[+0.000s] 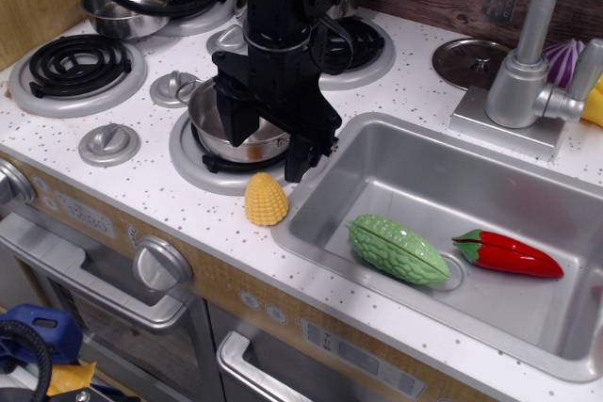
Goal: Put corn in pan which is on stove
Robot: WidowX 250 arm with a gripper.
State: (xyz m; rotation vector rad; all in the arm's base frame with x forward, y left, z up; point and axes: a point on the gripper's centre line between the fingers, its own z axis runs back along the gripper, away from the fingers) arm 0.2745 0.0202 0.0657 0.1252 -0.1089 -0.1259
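Note:
The yellow corn [267,200] lies on the white speckled counter at the front edge of the stove [141,171], just left of the sink. The small steel pan [219,129] sits on the front right burner, right behind the corn, and is partly hidden by my arm. My black gripper [270,146] hangs over the pan, a little above and behind the corn. Its jaws stand apart with nothing between them.
A steel bowl [127,2] sits on the back left burner. The sink [415,171] on the right holds a bumpy green gourd [398,249] and a red chili pepper [507,253]. A faucet [528,63] stands behind the sink. Silver knobs [109,143] sit between the burners.

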